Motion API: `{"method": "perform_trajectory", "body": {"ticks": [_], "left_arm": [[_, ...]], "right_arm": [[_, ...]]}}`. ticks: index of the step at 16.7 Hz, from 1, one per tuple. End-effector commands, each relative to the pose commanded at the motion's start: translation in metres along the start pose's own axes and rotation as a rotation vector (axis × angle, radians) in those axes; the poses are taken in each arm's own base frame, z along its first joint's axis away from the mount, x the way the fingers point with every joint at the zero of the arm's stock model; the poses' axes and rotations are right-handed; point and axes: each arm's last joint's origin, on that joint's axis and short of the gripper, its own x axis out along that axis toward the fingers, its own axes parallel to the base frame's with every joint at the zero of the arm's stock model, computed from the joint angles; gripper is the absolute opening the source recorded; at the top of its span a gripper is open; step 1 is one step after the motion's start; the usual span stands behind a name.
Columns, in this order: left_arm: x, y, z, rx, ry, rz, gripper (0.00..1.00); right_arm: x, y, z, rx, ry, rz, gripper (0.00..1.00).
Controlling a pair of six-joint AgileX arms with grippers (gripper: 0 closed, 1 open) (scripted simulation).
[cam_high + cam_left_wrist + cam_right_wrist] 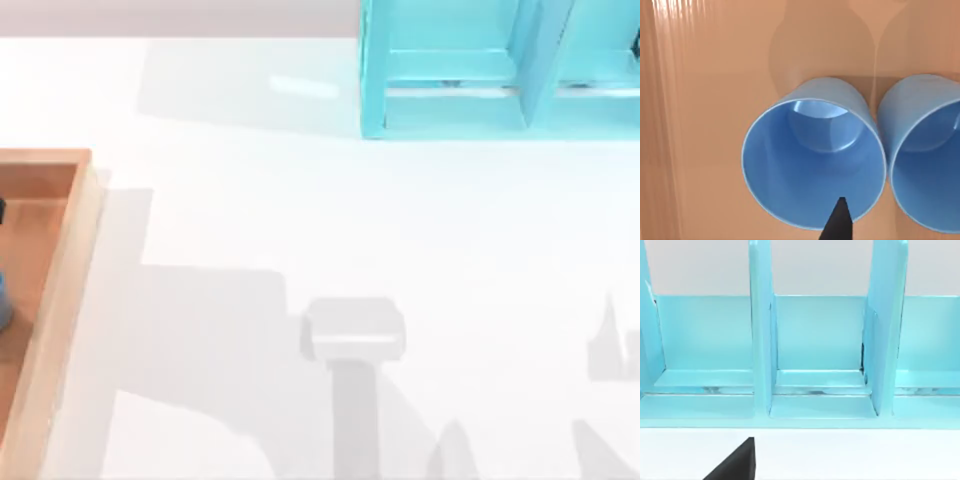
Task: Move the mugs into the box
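Two blue mugs, one [812, 160] beside the other [925, 155], standing upright and nearly touching on the orange-brown floor of the wooden box [60, 260] at the table's [350, 220] left edge. Directly below the left gripper, one dark fingertip [840, 222] over the nearer mug's rim; spread or closed, cannot tell. Facing the right wrist, a turquoise shelf frame [815, 340]. No readable writing anywhere.

White table [300, 220] bears box [60, 290], turquoise shelf [450, 110].
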Motion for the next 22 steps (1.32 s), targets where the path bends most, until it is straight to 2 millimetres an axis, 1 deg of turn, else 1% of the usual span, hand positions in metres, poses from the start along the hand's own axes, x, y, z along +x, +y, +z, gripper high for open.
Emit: {"method": "perform_trajectory", "body": {"ticks": [3,4,12,14,16,22], "left_arm": [[0.0,0.0,0.0,0.0,0.0,0.0,0.98],[0.0,0.0,0.0,0.0,0.0,0.0,1.0],[0.0,-0.001,0.0,0.002,-0.001,0.0,1.0],[-0.003,0.0,0.002,0.002,0.001,0.0,1.0],[-0.015,0.002,0.006,0.002,0.003,0.0,1.0],[-0.077,0.008,0.011,0.003,0.013,-0.003,1.0]], "right_arm": [[0.0,0.0,0.0,0.0,0.0,0.0,1.0],[0.0,0.0,0.0,0.0,0.0,0.0,1.0],[0.0,0.0,0.0,0.0,0.0,0.0,1.0],[0.0,0.0,0.0,0.0,0.0,0.0,1.0],[0.0,0.0,0.0,0.0,0.0,0.0,1.0],[0.0,0.0,0.0,0.0,0.0,0.0,1.0]]}}
